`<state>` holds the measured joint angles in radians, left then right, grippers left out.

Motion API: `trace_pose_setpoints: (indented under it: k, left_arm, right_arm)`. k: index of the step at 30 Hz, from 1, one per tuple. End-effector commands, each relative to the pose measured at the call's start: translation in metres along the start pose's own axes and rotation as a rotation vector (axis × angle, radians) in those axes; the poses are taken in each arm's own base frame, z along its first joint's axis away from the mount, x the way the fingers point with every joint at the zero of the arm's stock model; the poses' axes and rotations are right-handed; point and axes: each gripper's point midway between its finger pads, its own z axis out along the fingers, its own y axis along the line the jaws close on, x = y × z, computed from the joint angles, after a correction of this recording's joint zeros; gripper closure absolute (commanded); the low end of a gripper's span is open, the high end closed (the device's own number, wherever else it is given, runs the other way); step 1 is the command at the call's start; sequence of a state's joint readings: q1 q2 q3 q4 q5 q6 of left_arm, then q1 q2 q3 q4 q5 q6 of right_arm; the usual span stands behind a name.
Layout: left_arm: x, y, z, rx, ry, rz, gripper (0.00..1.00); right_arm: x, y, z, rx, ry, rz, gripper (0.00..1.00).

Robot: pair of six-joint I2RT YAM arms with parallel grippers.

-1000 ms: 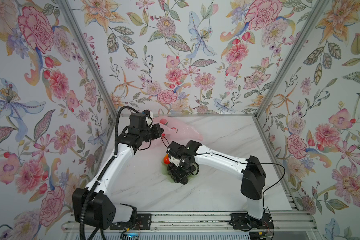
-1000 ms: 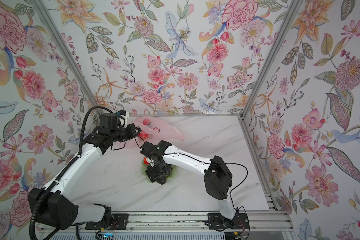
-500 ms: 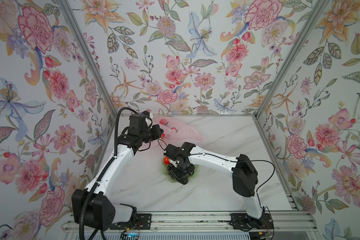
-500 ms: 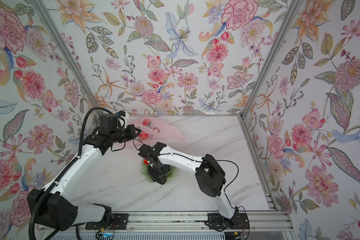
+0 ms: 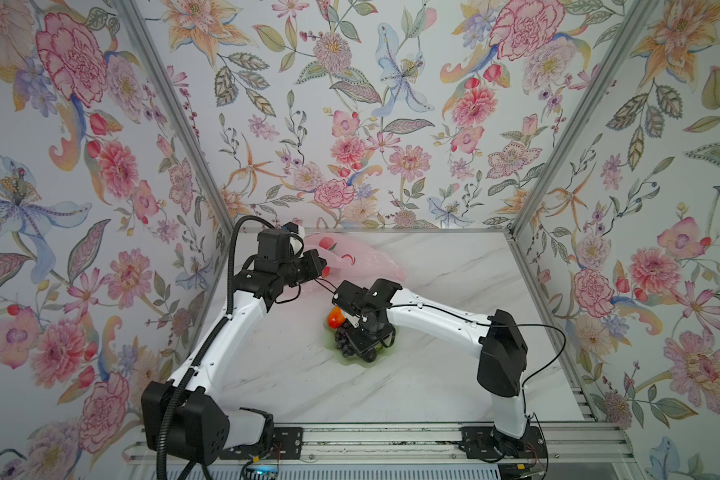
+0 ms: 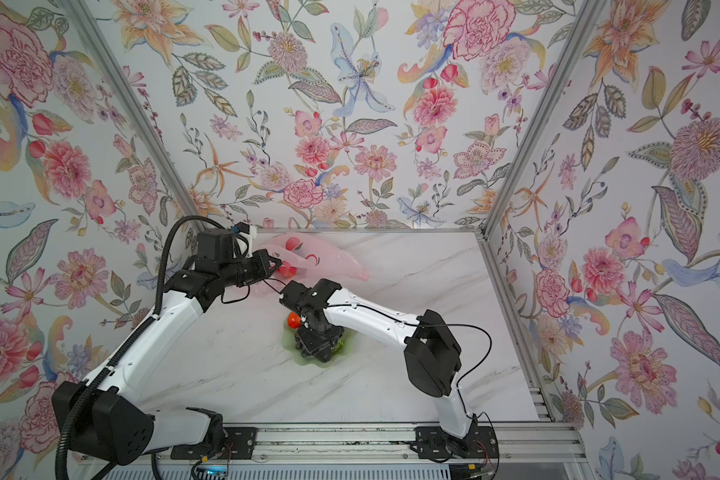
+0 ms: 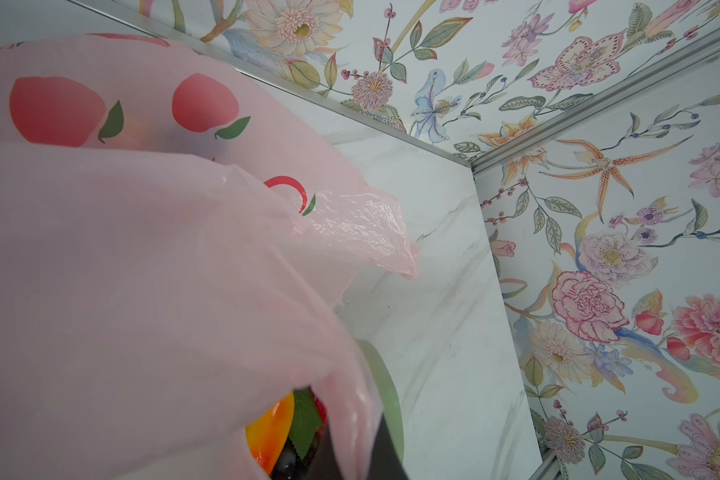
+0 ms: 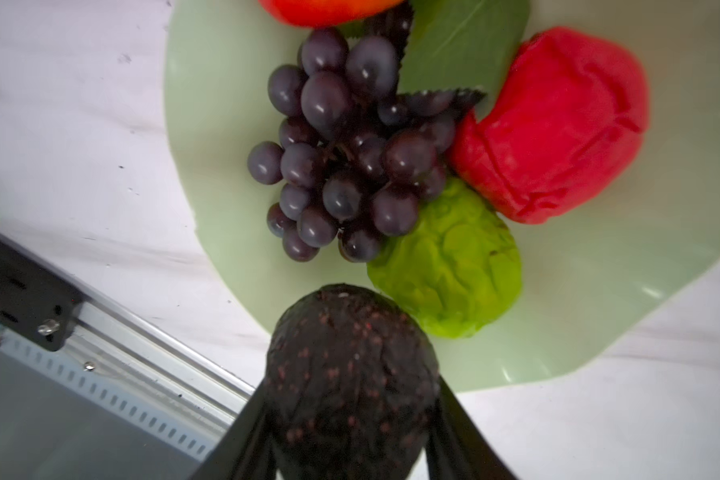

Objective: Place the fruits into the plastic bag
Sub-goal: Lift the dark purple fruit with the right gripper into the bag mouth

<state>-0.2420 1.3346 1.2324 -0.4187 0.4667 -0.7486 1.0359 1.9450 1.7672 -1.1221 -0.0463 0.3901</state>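
Pale green dish (image 8: 225,232) on the counter (image 5: 433,374) contains dark purple grapes (image 8: 341,158), a red fruit (image 8: 558,124), a bumpy green fruit (image 8: 454,266) and an orange-red mango (image 8: 321,10) cut off at the frame edge. Right tool (image 8: 350,388) is clamped on a dark avocado-like fruit (image 8: 350,353) at the dish rim. Left tool (image 5: 323,266), hidden behind film in its wrist view, is closed on the plastic bag (image 7: 142,270) at the counter's back edge; bag contents indistinct.

Left end effector (image 5: 321,266) clamped shut, raised; right end effector (image 8: 350,419) pointing down, gripping.
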Motion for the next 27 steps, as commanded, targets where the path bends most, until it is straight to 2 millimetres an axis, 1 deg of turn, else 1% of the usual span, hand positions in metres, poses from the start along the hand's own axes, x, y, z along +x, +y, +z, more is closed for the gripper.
trace_pose_setpoints:
  k: [1, 5, 9, 13, 16, 19, 21, 24, 27]
  left_arm:
    - [-0.004, -0.005, -0.008, 0.025, -0.024, -0.001, 1.00]
    - [-0.003, -0.007, -0.009, 0.034, -0.024, -0.001, 1.00]
    - [-0.003, -0.009, -0.012, 0.045, -0.026, 0.004, 1.00]
    - [0.001, -0.011, -0.014, 0.060, -0.022, 0.004, 1.00]
    - [0.004, -0.012, -0.014, 0.070, -0.017, 0.002, 1.00]
    - [0.006, -0.013, -0.015, 0.077, -0.015, 0.003, 1.00]
    - [0.006, -0.013, -0.015, 0.079, -0.015, 0.002, 1.00]
    - [0.006, -0.017, -0.014, 0.093, -0.013, 0.006, 1.00]
    - [0.004, -0.019, -0.014, 0.098, -0.016, 0.007, 1.00]
  right_arm:
    - [-0.009, -0.008, -0.040, -0.105, -0.103, 0.090, 0.59]
    - [-0.020, -0.019, -0.063, -0.263, -0.178, 0.224, 0.59]
    - [-0.047, -0.025, -0.087, -0.468, -0.261, 0.356, 0.58]
    - [-0.081, -0.028, -0.102, -0.581, -0.324, 0.433, 0.58]
    - [-0.113, -0.033, -0.107, -0.653, -0.361, 0.507, 0.59]
    - [-0.147, -0.030, -0.109, -0.754, -0.390, 0.560, 0.59]
    - [-0.166, -0.028, -0.105, -0.814, -0.385, 0.582, 0.59]
    - [-0.191, -0.029, -0.096, -0.845, -0.382, 0.600, 0.60]
    - [-0.210, -0.030, -0.083, -0.844, -0.375, 0.607, 0.60]
